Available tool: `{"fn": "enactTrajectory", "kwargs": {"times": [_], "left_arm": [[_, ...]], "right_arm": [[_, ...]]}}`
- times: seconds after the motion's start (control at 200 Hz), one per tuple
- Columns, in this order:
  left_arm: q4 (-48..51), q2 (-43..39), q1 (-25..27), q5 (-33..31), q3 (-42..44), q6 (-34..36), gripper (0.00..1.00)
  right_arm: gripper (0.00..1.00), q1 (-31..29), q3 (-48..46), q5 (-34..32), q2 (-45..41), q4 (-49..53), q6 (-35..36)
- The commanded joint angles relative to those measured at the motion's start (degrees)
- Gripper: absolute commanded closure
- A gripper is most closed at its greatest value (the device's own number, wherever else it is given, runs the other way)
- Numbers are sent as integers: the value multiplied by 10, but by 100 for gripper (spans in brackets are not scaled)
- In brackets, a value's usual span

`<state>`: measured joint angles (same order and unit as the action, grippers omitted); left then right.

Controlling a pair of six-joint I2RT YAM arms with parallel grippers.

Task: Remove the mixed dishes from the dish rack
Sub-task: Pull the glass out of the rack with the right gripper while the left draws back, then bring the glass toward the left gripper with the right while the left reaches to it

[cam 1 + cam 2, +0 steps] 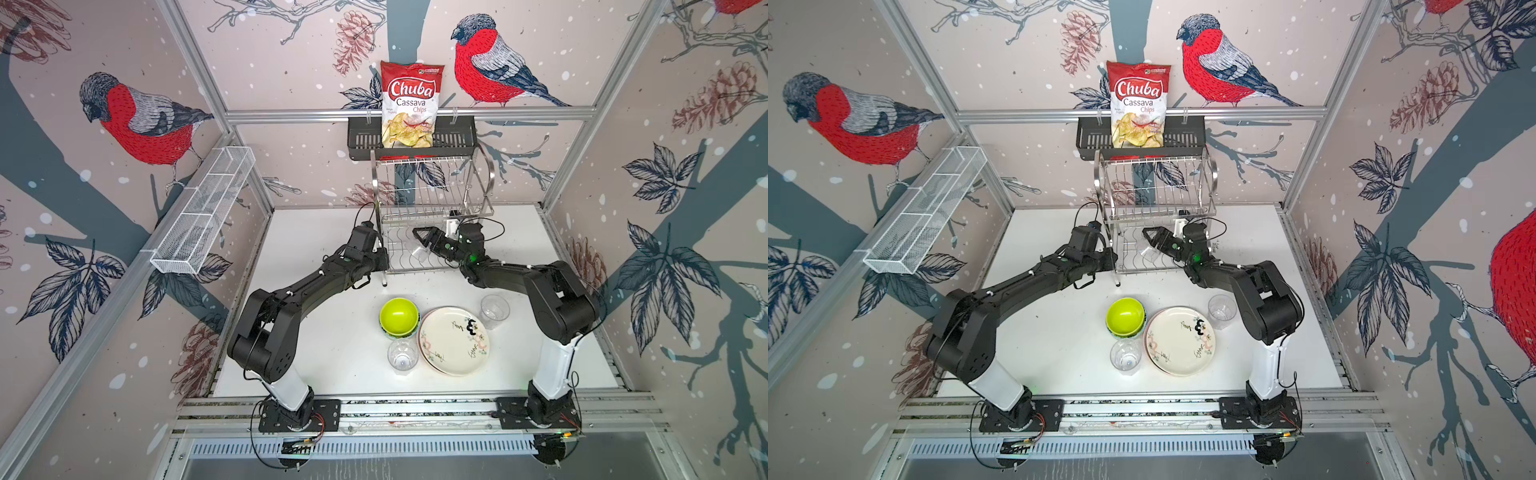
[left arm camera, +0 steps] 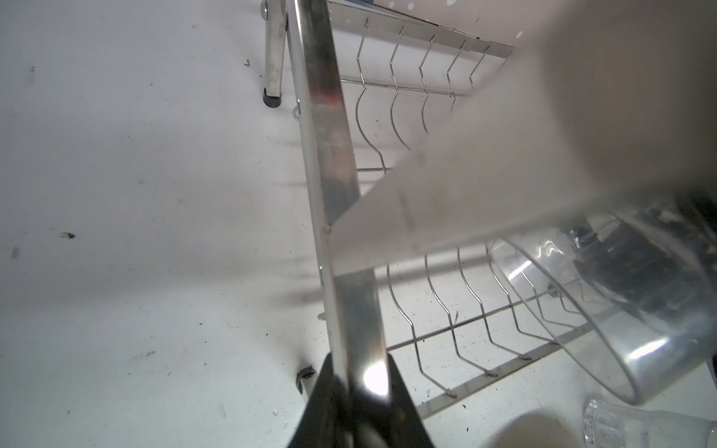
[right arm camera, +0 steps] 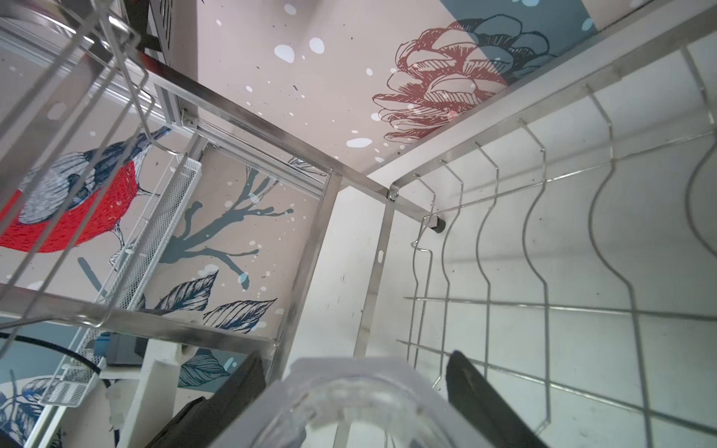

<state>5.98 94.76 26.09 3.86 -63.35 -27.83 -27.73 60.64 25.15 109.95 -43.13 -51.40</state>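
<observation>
Logged dish rack at 12 o'clock on the white table, both tiers bare but for one clear tumbler tipped on its side in the lower tier.

Found left gripper pinched narrow on the rack's flat end bar at the rack's 9 o'clock side, bracing it. Found right gripper reaching in from 4 o'clock, jaws fairly wide, one finger on each side of the tumbler's wall. Could not tell if the tumbler was lifted clear of the wires.

Judged tumbler light, stiff and slick; plastic or glass, could not tell. Judged a firm grip across the wall right, not a crushing one; likely to roll or slip if loosened. Judged rack light enough to slide, hence the brace.

Noted tight exit: upper tier close overhead, wavy wire dividers below, front rail at 6 o'clock. Judged a low draw toward 5 o'clock safest.

Noted cream doodled plate topping a stack at 5 o'clock of table centre. Noted lime bowl topping nested bowls just beside it at 10 o'clock. Noted right tumbler at the plate's 1 o'clock and front tumbler at its 9 o'clock.

Saw bare table toward 8 o'clock for set-down.
</observation>
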Motion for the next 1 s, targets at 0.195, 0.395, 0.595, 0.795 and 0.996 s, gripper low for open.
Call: {"fn": "enactTrajectory", "kwargs": {"times": [0.195, 0.395, 0.595, 0.795, 0.996], "left_arm": [[17, -17, -6, -13, 10, -35, 55], [13, -67, -6, -13, 39, -43, 44], [23, -141, -6, -20, 90, -55, 40], [42, -224, -6, -12, 137, -68, 30], [44, -297, -2, 24, 184, -85, 20]], "right_arm": [[79, -5, -42, 28, -32, -64, -37], [80, -14, -68, 20, -65, -56, -36], [80, -35, -109, -6, -120, -43, -30], [80, -67, -149, -52, -191, -6, -18], [81, -105, -208, -102, -268, 16, -35]]}}
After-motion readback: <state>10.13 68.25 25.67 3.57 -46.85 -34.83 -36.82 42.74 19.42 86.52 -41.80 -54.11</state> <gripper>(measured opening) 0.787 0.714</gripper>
